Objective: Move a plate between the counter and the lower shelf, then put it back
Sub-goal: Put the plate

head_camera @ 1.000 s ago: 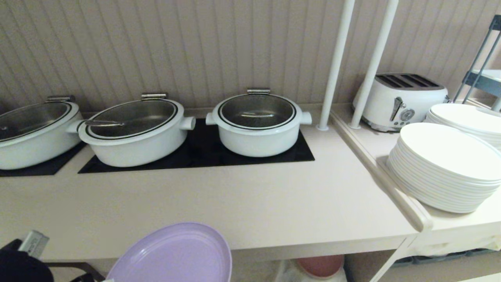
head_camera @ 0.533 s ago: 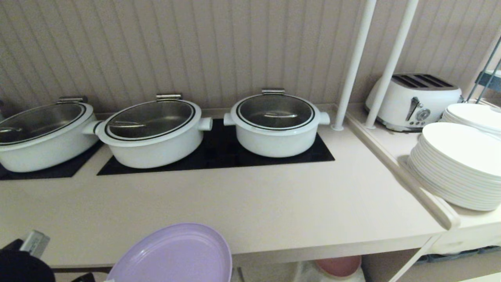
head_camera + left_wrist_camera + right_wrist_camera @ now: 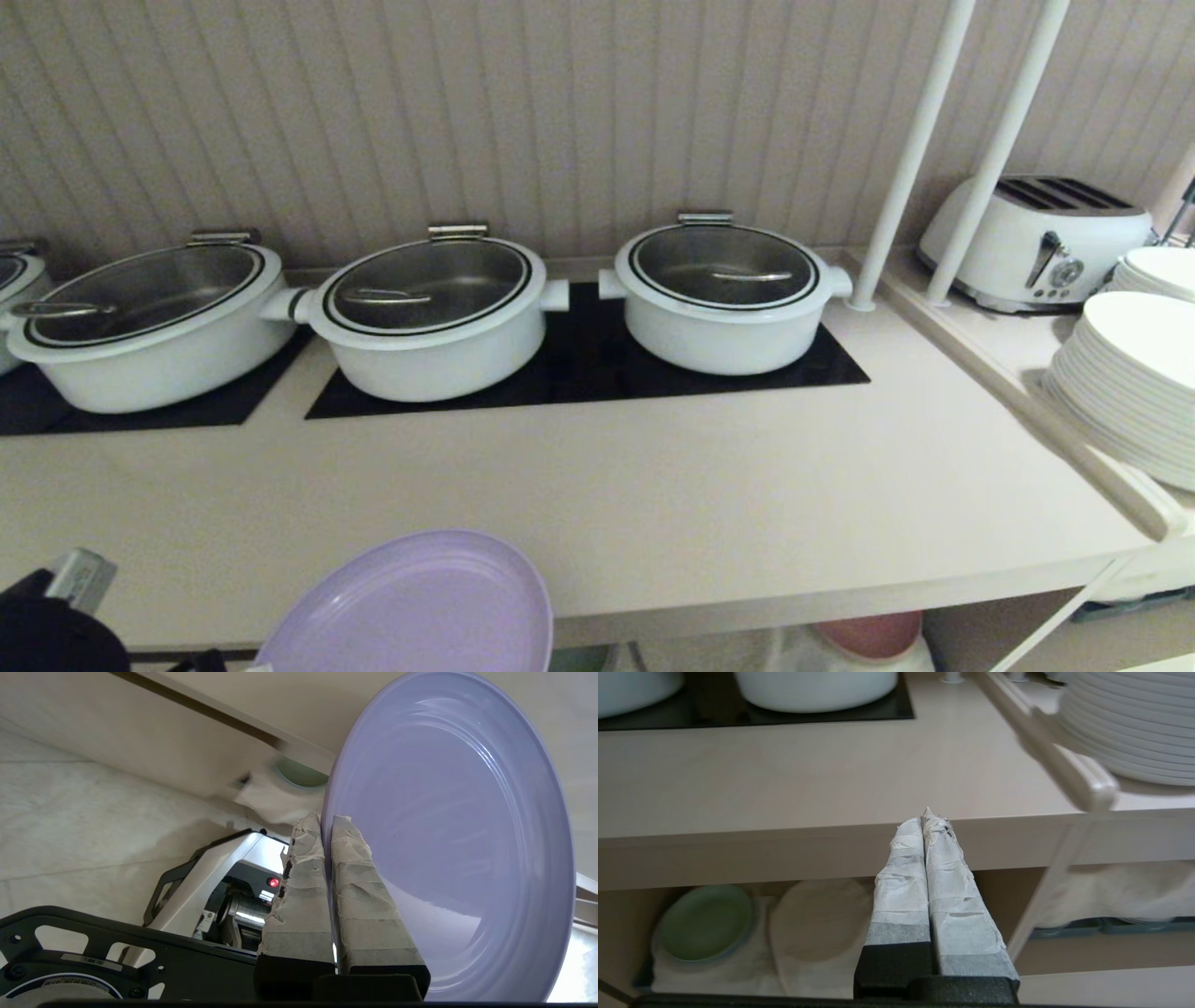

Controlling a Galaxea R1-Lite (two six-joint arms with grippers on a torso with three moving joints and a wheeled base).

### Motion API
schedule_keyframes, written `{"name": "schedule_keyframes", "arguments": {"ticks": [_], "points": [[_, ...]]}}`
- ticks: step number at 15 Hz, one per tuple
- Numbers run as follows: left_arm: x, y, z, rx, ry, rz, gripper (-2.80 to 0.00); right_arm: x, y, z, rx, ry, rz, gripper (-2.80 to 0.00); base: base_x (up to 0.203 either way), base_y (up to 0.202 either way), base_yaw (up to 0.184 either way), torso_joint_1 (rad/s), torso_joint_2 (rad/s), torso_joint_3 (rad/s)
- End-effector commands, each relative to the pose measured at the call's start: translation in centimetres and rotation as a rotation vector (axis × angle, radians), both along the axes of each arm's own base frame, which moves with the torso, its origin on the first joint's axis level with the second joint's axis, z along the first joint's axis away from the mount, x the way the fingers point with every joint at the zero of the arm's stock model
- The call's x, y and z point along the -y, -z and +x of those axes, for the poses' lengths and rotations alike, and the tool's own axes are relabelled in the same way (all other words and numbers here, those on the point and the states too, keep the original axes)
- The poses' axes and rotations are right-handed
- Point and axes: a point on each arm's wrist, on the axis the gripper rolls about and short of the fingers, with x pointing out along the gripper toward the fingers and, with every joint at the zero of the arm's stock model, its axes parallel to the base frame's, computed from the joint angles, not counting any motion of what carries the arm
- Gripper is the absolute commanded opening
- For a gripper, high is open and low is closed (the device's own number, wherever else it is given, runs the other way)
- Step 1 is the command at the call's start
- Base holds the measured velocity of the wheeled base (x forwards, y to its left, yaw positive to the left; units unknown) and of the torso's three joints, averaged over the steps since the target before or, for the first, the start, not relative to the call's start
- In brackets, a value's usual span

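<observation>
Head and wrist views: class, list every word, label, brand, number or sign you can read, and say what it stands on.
No text can be read in any view.
Toaster: dial markings too small to read.
Left arm, behind the left gripper shut on the plate: small sticker and grey strip, both too blurred to read.

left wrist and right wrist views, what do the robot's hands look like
Both hands match: the left hand and the right hand each have two long tapering fingers wrapped in wrinkled, frayed whitish tape, set in black bases. Beside the left one sit a black perforated bracket, silver metal housing and a small red light.
</observation>
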Motion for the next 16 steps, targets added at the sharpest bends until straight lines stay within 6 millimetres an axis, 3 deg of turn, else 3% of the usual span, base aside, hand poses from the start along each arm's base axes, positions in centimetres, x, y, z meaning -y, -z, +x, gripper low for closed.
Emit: {"name": "schedule_keyframes", "arguments": {"ticks": [1,9,16], "points": [[-0.02,0.01,0.00,0.001,-0.007,0.000,-2.80,0.00,0.00,0.01,-0.001,-0.002,0.000,-2.80,0.000,0.198,0.001,0.005,0.01,0.004],[-0.07,0.03,0.03,0.002,-0.015,0.002,-2.80,0.00,0.00,0.01,-0.001,-0.001,0.000,-2.80,0.000,0.185,0.000,0.000,0.00,0.001],[-0.03,-0.09,0.27,0.003,-0.028,0.003,-2.80,0.00,0.00,0.01,-0.001,-0.002,0.000,-2.80,0.000,0.009,0.000,0.000,0.00,0.000]]}}
